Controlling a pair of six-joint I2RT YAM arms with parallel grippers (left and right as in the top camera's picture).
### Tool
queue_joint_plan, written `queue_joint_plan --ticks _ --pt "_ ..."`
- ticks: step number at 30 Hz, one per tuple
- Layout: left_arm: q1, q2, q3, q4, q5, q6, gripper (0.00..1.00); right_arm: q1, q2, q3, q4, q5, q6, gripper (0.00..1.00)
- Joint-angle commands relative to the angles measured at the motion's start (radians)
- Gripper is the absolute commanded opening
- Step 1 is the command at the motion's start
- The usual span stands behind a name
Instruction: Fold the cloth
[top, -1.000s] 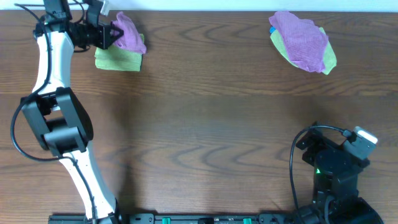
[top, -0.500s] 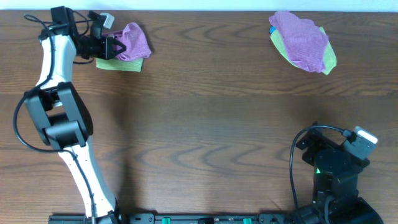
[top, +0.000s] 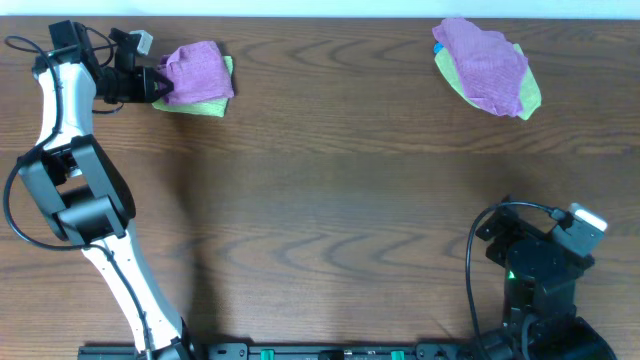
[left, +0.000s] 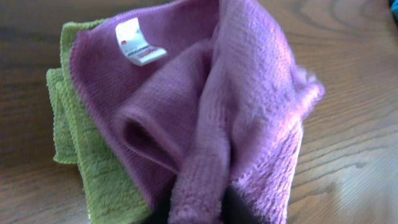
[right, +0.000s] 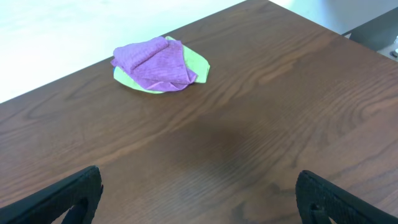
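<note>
The purple-pink cloth (top: 198, 70) lies bunched on a light green ribbed cloth (top: 205, 103) at the table's far left. Close up in the left wrist view, the cloth (left: 205, 112) is in loose folds, its white tag (left: 138, 40) facing up, with the green cloth (left: 93, 168) showing under its left side. My left gripper (top: 157, 85) is at the cloth's left edge. A raised fold of the cloth fills the gap of this gripper (left: 198, 213), a dark finger on each side. My right gripper (right: 199, 199) is open over bare wood, holding nothing.
A pile with a purple cloth on top of green and blue ones (top: 487, 66) sits at the far right, also seen in the right wrist view (right: 158, 62). The right arm (top: 540, 265) is folded near the front right edge.
The left arm has drawn leftward. The purple-pink cloth has come down from a bunched, lifted shape to lie flatter on the green cloth. The right arm has not moved.
</note>
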Motion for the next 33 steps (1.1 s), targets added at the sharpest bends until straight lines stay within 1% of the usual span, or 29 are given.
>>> queue_joint_plan --ticks 1,2,3,5,10,13,14,17,19,22,24,27,30,33 --pt "0.000 0.016 0.019 0.003 -0.034 -0.033 0.86 -0.007 -0.002 0.001 -0.001 0.011 0.014 0.99" --pt "0.000 0.016 0.019 0.008 -0.046 -0.048 0.96 -0.007 -0.002 0.001 -0.001 0.011 0.014 0.99" --pt "0.000 0.016 0.019 0.013 -0.056 -0.060 0.95 -0.007 -0.002 0.001 -0.001 0.011 0.014 0.99" --pt "0.000 0.016 0.019 0.021 -0.077 -0.079 0.95 -0.007 -0.002 0.001 -0.001 0.011 0.014 0.99" --pt "0.001 0.014 0.020 0.037 -0.077 -0.106 0.95 -0.007 -0.002 0.001 -0.001 0.011 0.014 0.99" --pt "0.004 0.014 0.038 0.080 -0.109 -0.192 0.95 -0.007 -0.002 0.001 -0.001 0.011 0.014 0.99" --pt "0.008 0.014 0.058 0.088 -0.126 -0.220 0.95 -0.007 -0.002 0.001 -0.001 0.011 0.014 0.99" --pt "0.012 0.014 0.135 0.068 -0.164 -0.226 0.95 -0.007 -0.002 0.001 -0.001 0.011 0.014 0.99" --pt "0.014 0.014 0.211 0.023 -0.192 -0.225 0.95 -0.007 -0.002 0.001 -0.001 0.011 0.014 0.99" --pt "0.014 0.014 0.320 -0.063 -0.179 -0.224 0.95 -0.007 -0.002 0.001 -0.001 0.011 0.014 0.99" --pt "0.013 0.010 0.392 -0.147 -0.122 -0.224 0.95 -0.007 -0.002 0.001 -0.001 0.011 0.014 0.99" --pt "0.012 0.007 0.470 -0.225 0.052 -0.230 0.95 -0.007 -0.002 0.001 -0.001 0.011 0.014 0.99" --pt "0.010 0.007 0.501 -0.231 0.224 -0.309 0.95 -0.007 -0.002 0.001 -0.001 0.011 0.014 0.99" --pt "-0.003 0.007 0.504 -0.226 0.383 -0.415 0.95 -0.007 -0.002 0.001 -0.001 0.011 0.014 0.99"
